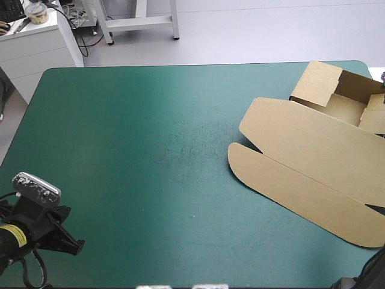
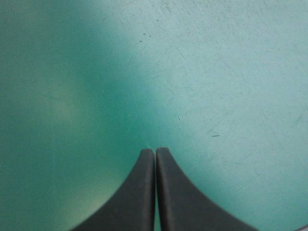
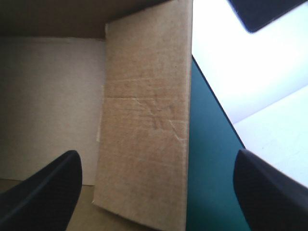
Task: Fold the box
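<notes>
Hovering my left gripper (image 2: 155, 161) over the bare teal-green table cover (image 1: 150, 150) near its front left corner, jaws pressed together. My right gripper (image 3: 156, 192) has its jaws wide apart, with an upright wall of the brown cardboard box (image 1: 313, 162) beyond them. The box sits at the table's right side, tray open, lid flat.

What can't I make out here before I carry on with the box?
- High view: the box runs off the picture's right edge; its right side is cut off.
- The right gripper: outside the high view; in its wrist view the board beyond its open fingers hides what lies behind.
- Left wrist view: only table cover ahead of the shut left gripper; box unseen.
</notes>
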Tool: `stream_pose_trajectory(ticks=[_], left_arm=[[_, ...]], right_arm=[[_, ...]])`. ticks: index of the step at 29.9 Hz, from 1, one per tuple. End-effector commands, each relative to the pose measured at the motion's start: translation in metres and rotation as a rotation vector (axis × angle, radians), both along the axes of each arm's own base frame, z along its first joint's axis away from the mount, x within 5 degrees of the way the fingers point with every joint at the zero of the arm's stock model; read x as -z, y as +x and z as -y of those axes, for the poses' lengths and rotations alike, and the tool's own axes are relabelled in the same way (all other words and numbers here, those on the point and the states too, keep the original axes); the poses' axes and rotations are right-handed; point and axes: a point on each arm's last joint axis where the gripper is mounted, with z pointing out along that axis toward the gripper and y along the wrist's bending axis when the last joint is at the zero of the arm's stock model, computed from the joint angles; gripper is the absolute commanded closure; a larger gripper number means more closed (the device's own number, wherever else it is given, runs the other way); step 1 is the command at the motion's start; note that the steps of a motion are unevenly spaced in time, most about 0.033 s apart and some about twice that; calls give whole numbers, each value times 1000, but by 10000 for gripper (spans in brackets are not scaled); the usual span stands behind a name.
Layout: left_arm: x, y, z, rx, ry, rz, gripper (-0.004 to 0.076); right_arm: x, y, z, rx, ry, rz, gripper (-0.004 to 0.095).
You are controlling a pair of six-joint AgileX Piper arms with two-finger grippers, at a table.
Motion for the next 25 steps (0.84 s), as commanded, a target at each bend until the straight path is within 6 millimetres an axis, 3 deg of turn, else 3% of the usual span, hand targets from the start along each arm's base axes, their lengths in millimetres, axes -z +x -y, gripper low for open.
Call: stream_pose_trajectory(ticks=[1, 3, 5, 8, 12, 18, 25], left_arm=[[-9, 2, 1, 7, -22, 57, 734], [-9, 3, 1, 4, -16, 60, 734], [-9, 3, 0, 3, -13, 61, 734], [-11, 4, 1, -32, -61, 75, 734], [-12, 5, 1, -38, -62, 85, 734], [-13, 6, 2, -35, -69, 100, 734], [-4, 2, 0, -16, -76, 138, 734]], right_arm=[[-79, -42, -23, -35, -79, 177, 120], [-98, -54, -34, -57, -67, 240, 143], [-114, -65, -47, -80, -30, 302, 233], [-128, -86, -72, -178, -25, 346, 494], [-121, -106, -97, -241, -16, 310, 934], [-100, -127, -148, -388, 26, 243, 908], [-98, -155, -214, -594, 6, 370, 909]])
